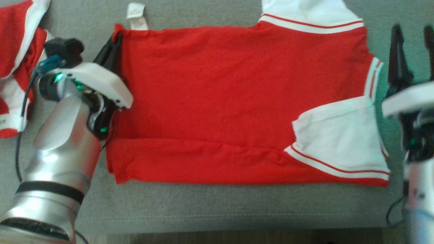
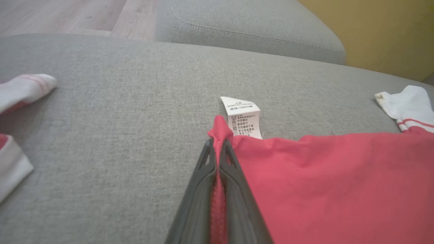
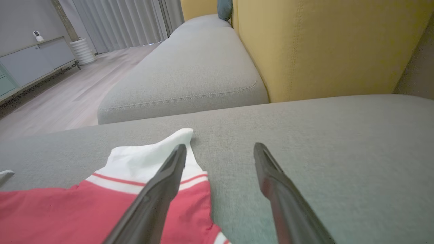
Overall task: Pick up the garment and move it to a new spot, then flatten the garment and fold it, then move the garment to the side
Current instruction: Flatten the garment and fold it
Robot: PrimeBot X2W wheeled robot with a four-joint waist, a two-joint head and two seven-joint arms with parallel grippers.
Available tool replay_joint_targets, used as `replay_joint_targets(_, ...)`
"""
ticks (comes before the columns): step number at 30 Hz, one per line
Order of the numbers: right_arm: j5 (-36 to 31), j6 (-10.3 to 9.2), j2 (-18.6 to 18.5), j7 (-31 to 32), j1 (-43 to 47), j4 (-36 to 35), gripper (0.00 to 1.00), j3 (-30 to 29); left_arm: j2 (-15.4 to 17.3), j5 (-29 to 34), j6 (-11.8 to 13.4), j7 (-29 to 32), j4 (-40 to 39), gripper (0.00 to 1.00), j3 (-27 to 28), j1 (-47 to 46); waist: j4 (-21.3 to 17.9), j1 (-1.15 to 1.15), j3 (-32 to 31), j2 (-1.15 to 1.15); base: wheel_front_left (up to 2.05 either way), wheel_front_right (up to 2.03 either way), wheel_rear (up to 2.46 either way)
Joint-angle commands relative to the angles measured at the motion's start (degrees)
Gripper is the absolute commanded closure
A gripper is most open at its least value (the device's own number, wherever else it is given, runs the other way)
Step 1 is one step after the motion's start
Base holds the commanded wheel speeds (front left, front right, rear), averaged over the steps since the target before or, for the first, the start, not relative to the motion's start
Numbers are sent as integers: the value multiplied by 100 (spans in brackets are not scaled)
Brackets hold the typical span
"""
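shirt is soft and floppy: left tool pinches its 10 o'clock corner, right tool sits spread at 3 o'clock, probably should grab there.

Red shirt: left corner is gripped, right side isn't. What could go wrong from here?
1. The left gripper pinches only a corner of the shirt by the label; a pull may slip it free.
2. The right gripper is open, both fingers over bare cushion beside the shirt; closing could miss the cloth.
3. A second garment lies beside the left arm and could get dragged.
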Motion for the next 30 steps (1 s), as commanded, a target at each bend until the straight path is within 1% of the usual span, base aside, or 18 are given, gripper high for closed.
replay_joint_targets(1,86,-4,-170,105,-472,76,0,161,140,-52,-34,-89,-250,100,48,-306,210,-1,201,0,0,0,0)
replay_joint_targets(7,170,-4,-562,588,-1776,1142,0,441,13,-84,-34,-164,-559,100,-181,-550,557,-1,511,0,0,0,0)
replay_joint_targets(12,163,-4,-783,1074,-2588,2012,0,626,-36,-109,-35,-207,-704,100,-301,-641,732,-1,636,0,0,0,0)
replay_joint_targets(13,148,-4,-813,1160,-2721,2163,0,638,-47,-122,-35,-213,-724,100,-317,-649,755,-1,650,0,0,0,0)
replay_joint_targets(14,148,-4,-813,1160,-2721,2163,0,638,-47,-122,-35,-213,-724,100,-317,-649,755,-1,650,0,0,0,0)
replay_joint_targets(18,101,-4,-901,1534,-3120,2682,0,713,-72,-142,-35,-230,-775,100,-373,-661,825,-1,673,0,0,0,0)
replay_joint_targets(23,134,-4,-955,1932,-3414,3074,0,852,-81,-165,-35,-239,-790,100,-393,-661,859,-1,687,0,0,0,0)
replay_joint_targets(24,179,-4,-957,2024,-3458,3135,40,884,-80,-172,-35,-240,-792,100,-392,-663,860,-1,693,0,0,0,0)
replay_joint_targets(25,203,-4,-973,2067,-3496,3165,100,917,-76,-177,-35,-241,-793,100,-389,-665,861,-1,698,0,0,0,0)
replay_joint_targets(27,265,-4,-996,2081,-3535,3175,100,956,-66,-184,-35,-243,-790,100,-378,-663,856,-1,694,0,0,0,0)
replay_joint_targets(30,366,-4,-1061,1811,-3521,3019,100,1004,-41,-164,-35,-244,-827,100,-308,-641,843,-1,648,0,0,0,0)
